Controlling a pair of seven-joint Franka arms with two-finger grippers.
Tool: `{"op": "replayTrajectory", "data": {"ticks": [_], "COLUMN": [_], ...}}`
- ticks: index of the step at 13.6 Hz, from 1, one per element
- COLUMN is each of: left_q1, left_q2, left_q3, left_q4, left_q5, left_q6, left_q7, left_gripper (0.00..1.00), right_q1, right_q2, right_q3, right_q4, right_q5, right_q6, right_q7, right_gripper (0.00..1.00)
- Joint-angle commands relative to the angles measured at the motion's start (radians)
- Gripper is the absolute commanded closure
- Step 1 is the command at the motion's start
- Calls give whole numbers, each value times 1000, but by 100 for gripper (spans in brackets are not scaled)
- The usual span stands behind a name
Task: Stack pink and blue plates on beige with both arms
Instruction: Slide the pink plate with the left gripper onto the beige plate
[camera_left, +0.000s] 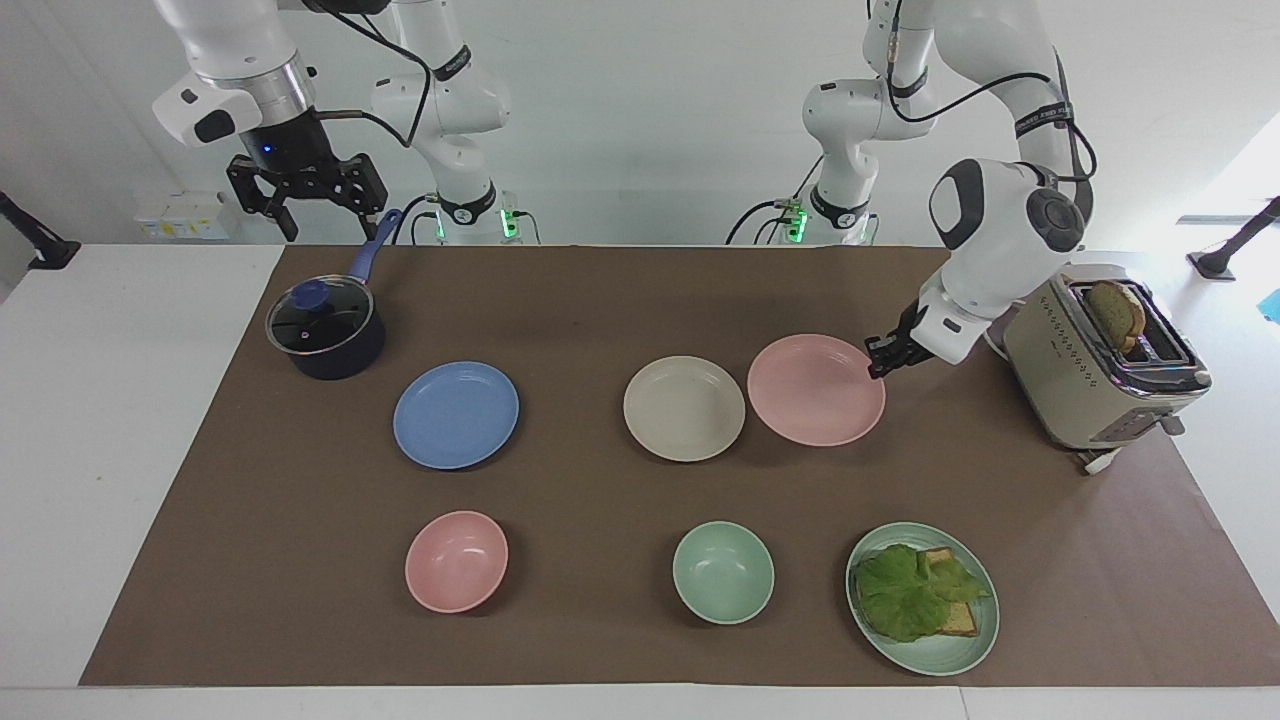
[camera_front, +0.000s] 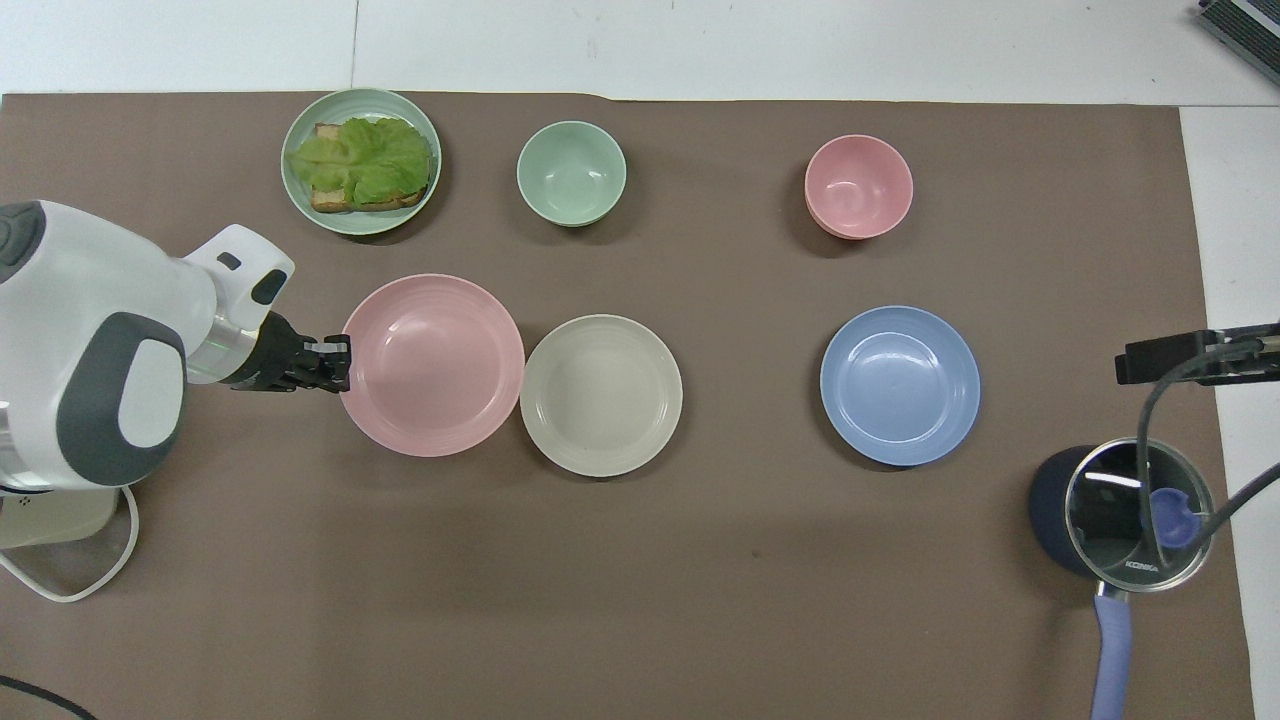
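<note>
My left gripper (camera_left: 877, 362) (camera_front: 341, 362) is shut on the rim of the pink plate (camera_left: 815, 390) (camera_front: 432, 365), which hangs lifted off the mat right beside the beige plate (camera_left: 684, 408) (camera_front: 601, 395) at the table's middle. Toward the right arm's end, the blue plate (camera_left: 456, 414) (camera_front: 900, 385) lies flat on the mat. The right gripper (camera_left: 307, 205) waits open, high in the air beyond the pot, on the side away from its handle; only a part of it shows at the edge of the overhead view.
A dark pot with a glass lid (camera_left: 325, 327) (camera_front: 1125, 510) sits near the right arm. A toaster (camera_left: 1105, 365) holding bread stands at the left arm's end. Farther out lie a pink bowl (camera_left: 456, 561), a green bowl (camera_left: 722, 572) and a green plate with lettuce sandwich (camera_left: 922, 597).
</note>
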Motion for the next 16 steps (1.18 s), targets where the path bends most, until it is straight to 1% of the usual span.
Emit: {"op": "replayTrajectory", "data": {"ticks": [1,4,6,7,9,11,12,15,16], "left_q1": [-93,-179,-233,-248,-287,-293,-299,-299,-299], "left_q2": [-29,-14,-3,1,52,72,96,101,103], "left_q3": [15,15,15,15,15,15,15,16,16], "left_q4": [-22,-31,-82,-100,-102,-107,-107,-108,-107], "left_q5": [-60,-68,-105,-105,-105,-105,-105,-105,-105], "left_q6": [-4,6,92,135,213,262,290,312,313], "left_q7": [11,-22,-35,-70,-108,-124,-124,-121,-125], "left_gripper": [100,100,100,100,100,100,100,100,84], "right_q1": [-8,-8,-8,-8,-8,-8,-8,-8,-8], "right_q2": [-6,-6,-6,-6,-6,-6,-6,-6,-6], "right_q3": [1,1,1,1,1,1,1,1,1], "right_q4": [-10,-10,-10,-10,-10,-10,-10,-10,-10], "right_q5": [1,1,1,1,1,1,1,1,1], "right_q6": [6,6,6,6,6,6,6,6,6], "right_q7": [-28,-29,-28,-28,-28,-28,-28,-28,-28], "right_gripper": [0,0,0,0,0,0,0,0,0]}}
